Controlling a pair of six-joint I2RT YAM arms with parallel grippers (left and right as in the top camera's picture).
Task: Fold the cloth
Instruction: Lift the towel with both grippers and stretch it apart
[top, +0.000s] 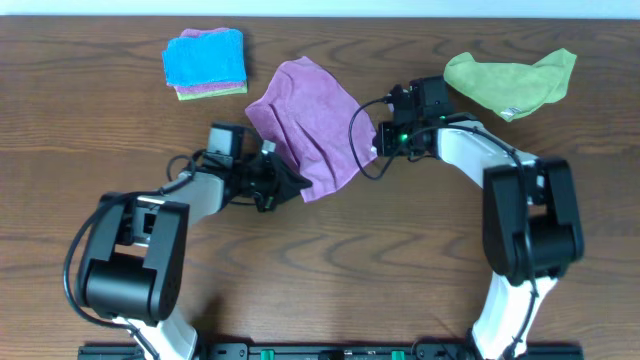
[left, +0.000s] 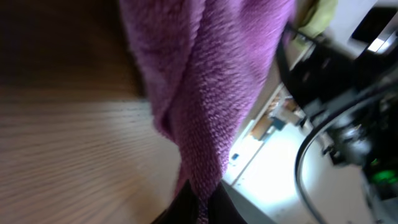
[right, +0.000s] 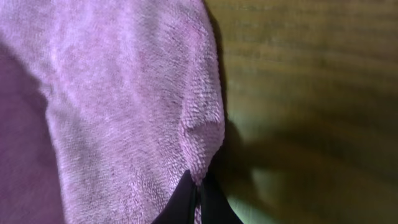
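At the far left of the table (top: 60, 120) lies a folded blue cloth (top: 205, 58). Toward the middle, the left gripper (top: 293, 184) pinches the lower corner of the purple cloth (top: 305, 120), which lies rumpled mid-table. The right gripper (top: 372, 142) pinches its right edge. Far right lies a green cloth (top: 510, 80).

We find open desk (top: 340, 250) nearer than the cloth (top: 305, 125). The left arm (top: 200, 190) and right arm (top: 470, 150) flank it, with a blue stack (top: 205, 60) and green cloth (top: 510, 82) beyond.
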